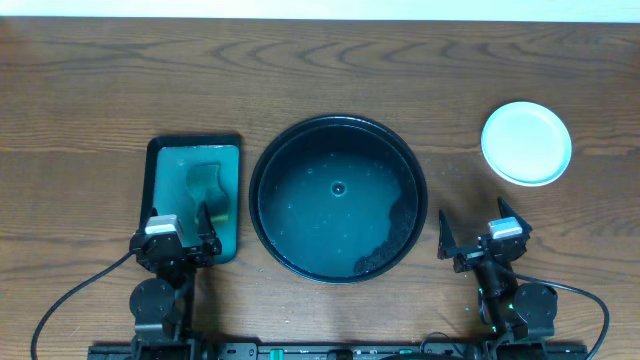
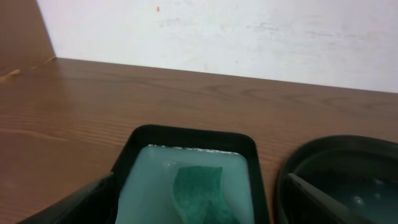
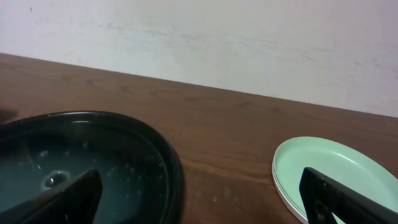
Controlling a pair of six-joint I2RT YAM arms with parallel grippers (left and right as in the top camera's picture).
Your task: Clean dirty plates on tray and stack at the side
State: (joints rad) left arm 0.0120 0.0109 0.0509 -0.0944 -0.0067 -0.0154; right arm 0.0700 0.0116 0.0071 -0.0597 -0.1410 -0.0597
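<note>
Overhead, the table (image 1: pixel 300 80) carries the tray (image 1: pixel 320 215) between the two claws, lying to the right of the left claw (image 1: pixel 185 226) and to the left of the right claw (image 1: pixel 478 230). It holds no plate, only a wet sheen, droplets and a dark patch along the rim on the side nearest the right claw. Being round and flat, it has no long axis and points no way. The green tray (image 1: pixel 170 175) lies directly ahead of the left claw and reaches under it, with its long side running away from the claw. The plates (image 1: pixel 526 143) sit ahead of the right claw and off to its right, well apart from the tray. They are stacked flat and face up, and being round they have no long axis either. The right wrist view shows a pale mint top plate (image 3: pixel 336 168) with a lighter edge under it, but I cannot count the stack. The sponge (image 1: pixel 207 190) lies in the green tray just ahead of the left claw, its length running roughly away from it. Both claws are spread wide and hold nothing, each near the table's front edge. With the tray bare and the stack set aside, the task looks finished or nearly so. The next move probably calls only for keeping the arms clear of the stack, or for a last check that no plate is missing.
</note>
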